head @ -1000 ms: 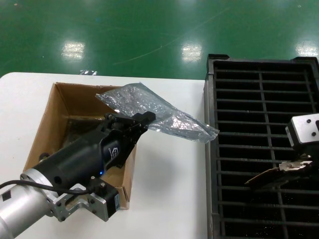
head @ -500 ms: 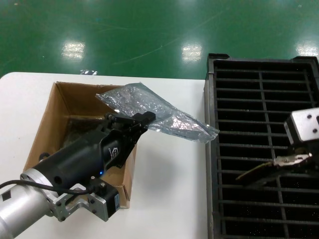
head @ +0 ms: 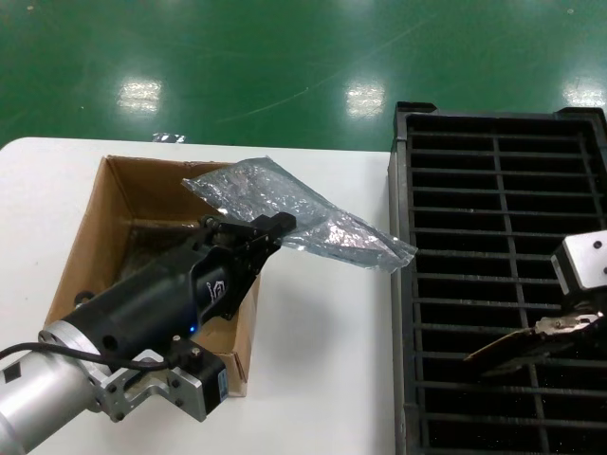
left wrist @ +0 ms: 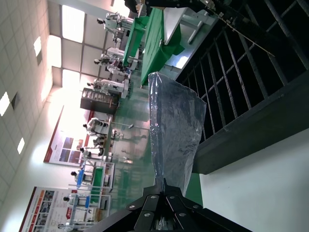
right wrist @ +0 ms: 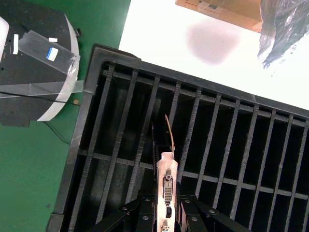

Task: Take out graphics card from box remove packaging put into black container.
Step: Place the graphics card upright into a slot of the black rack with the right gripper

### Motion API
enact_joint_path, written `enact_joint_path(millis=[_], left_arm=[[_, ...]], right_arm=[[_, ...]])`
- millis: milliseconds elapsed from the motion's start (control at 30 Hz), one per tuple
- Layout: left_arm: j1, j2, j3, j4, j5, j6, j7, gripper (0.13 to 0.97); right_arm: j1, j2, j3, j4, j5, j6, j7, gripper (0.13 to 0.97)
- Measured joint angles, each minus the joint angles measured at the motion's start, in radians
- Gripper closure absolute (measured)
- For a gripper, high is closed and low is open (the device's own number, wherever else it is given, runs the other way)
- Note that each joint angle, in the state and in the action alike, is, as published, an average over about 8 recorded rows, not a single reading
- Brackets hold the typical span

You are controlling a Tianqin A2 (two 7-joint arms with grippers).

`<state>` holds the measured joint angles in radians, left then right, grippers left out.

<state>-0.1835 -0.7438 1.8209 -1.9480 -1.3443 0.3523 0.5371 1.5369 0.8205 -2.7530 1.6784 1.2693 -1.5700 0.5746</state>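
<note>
My left gripper (head: 276, 227) is shut on one end of the packaging (head: 308, 214), a crinkly translucent bag held in the air above the right wall of the cardboard box (head: 102, 220). The left wrist view shows the bag (left wrist: 176, 128) sticking out from the closed jaws of that gripper (left wrist: 164, 187). My right gripper (head: 572, 328) is shut on the graphics card (head: 512, 347), which hangs tilted over the near slots of the black container (head: 493, 190). In the right wrist view the silver bracket of the card (right wrist: 167, 181) sits between the jaws of the right gripper (right wrist: 167, 209), with the board edge-on above the container's ribs (right wrist: 120, 125).
The box stands on a white table (head: 322, 360), left of the container. Dark wrapped items (head: 152, 242) lie inside the box. Beyond the table is green floor (head: 285, 57). A black round base (right wrist: 29, 58) stands on the floor beside the container's corner.
My right gripper has moved the card slightly nearer and lower over the container's slots. The left arm and the bag have stayed put.
</note>
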Motion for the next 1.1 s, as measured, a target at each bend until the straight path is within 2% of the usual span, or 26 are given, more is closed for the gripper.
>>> enact_joint_path(millis=[467,1100], left_arm=[[0.000,0.000,0.000,0.000,0.000,0.000,0.000,0.958],[0.000,0.000,0.000,0.000,0.000,0.000,0.000,0.958]], right_arm=[[-0.020,-0.032,0.000,-0.048,-0.028,0.000,-0.021,0.904],[-0.009,0.007,0.000,0.020,0.000,0.000,0.008,0.904]])
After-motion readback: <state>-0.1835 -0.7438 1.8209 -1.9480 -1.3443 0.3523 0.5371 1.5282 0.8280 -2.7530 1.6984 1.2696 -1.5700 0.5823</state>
